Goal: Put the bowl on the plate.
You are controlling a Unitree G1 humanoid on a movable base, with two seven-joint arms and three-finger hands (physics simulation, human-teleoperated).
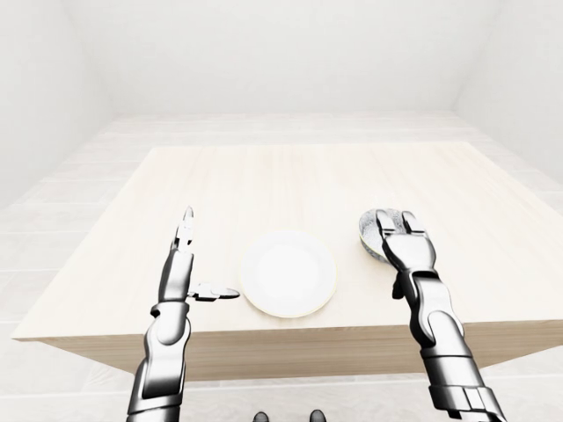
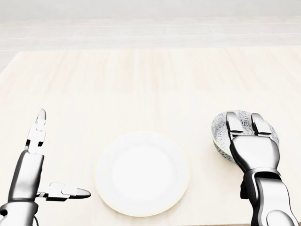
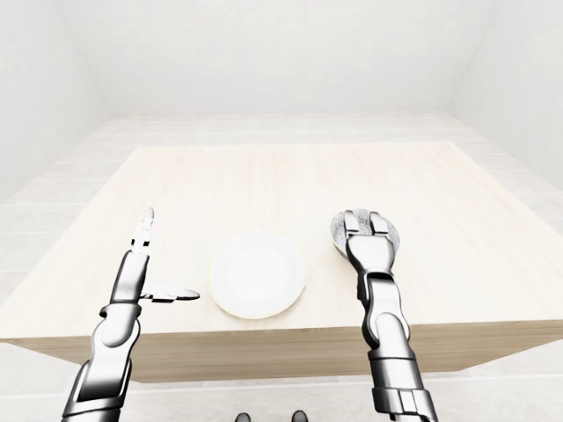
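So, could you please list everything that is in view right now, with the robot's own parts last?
light wooden table: one, pale beige, fills most of the head view.
round white plate: one, pale yellow rim, empty, low centre of the head view.
patterned grey-and-white bowl: one, on the table to the right of the plate, apart from it.
floor: pale, beyond the table in the left-eye view.
robot's left hand: one, silver, open, left of the plate.
robot's right hand: one, silver, fingers lying over the bowl; the grip cannot be told.
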